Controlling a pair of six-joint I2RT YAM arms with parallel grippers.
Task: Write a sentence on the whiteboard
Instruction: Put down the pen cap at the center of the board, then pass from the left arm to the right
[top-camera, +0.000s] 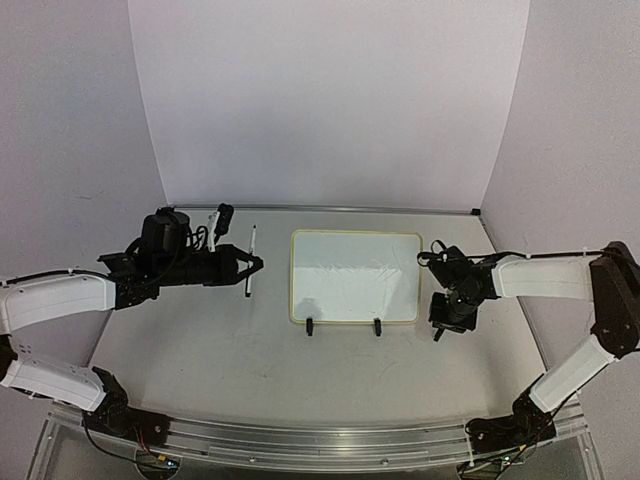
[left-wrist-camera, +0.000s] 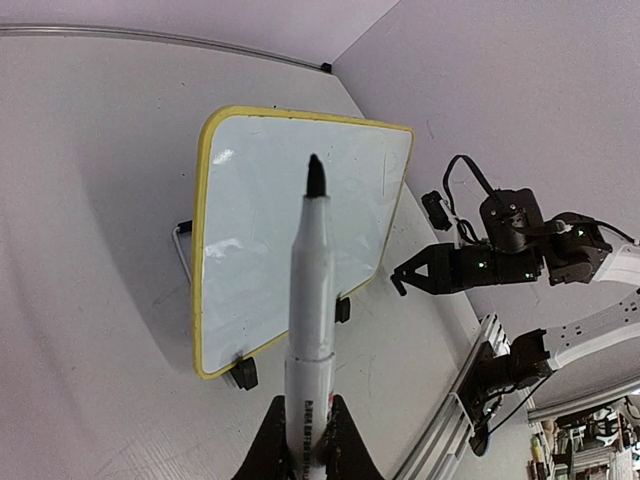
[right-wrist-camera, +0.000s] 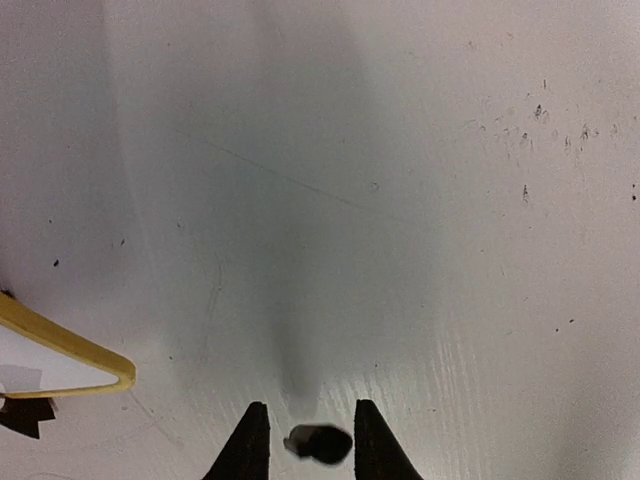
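A pale grey matte table (top-camera: 200, 350) fills the overhead view. The white-and-black left arm (top-camera: 60, 300) reaches in from the near left edge, its forearm level and pointing right. The matching right arm (top-camera: 540, 275) folds up from the near right corner and reaches left, its wrist bent toward the near edge.

A small rectangular glossy whiteboard with a thin yellow rim (top-camera: 355, 280) lies at table centre. It is ahead of the left gripper (top-camera: 252, 265), apart from the jaw tips, and just to the left of the right gripper (top-camera: 440, 328). Its face shows plain white with soft reflections. Two small black clip feet (top-camera: 310, 326) sit on its near edge.

The left jaws are closed tightly around a slim white marker with a black tip (top-camera: 250, 258), held crosswise at the fingertips.

The left wrist view shows what the overhead one does not. The marker (left-wrist-camera: 312, 300) is uncapped, black print runs along its barrel, and its bare tip overlaps the board (left-wrist-camera: 250, 220) in the picture. The right gripper (left-wrist-camera: 402, 280) sits past the board's right side.

The right wrist view looks straight down at scuffed tabletop, with one yellow board corner (right-wrist-camera: 60, 350) to the left of the jaws. A small dark cylindrical cap (right-wrist-camera: 318, 443) sits between the right gripper's (right-wrist-camera: 310, 420) narrowly parted fingers. Whether they press on it, I cannot tell.
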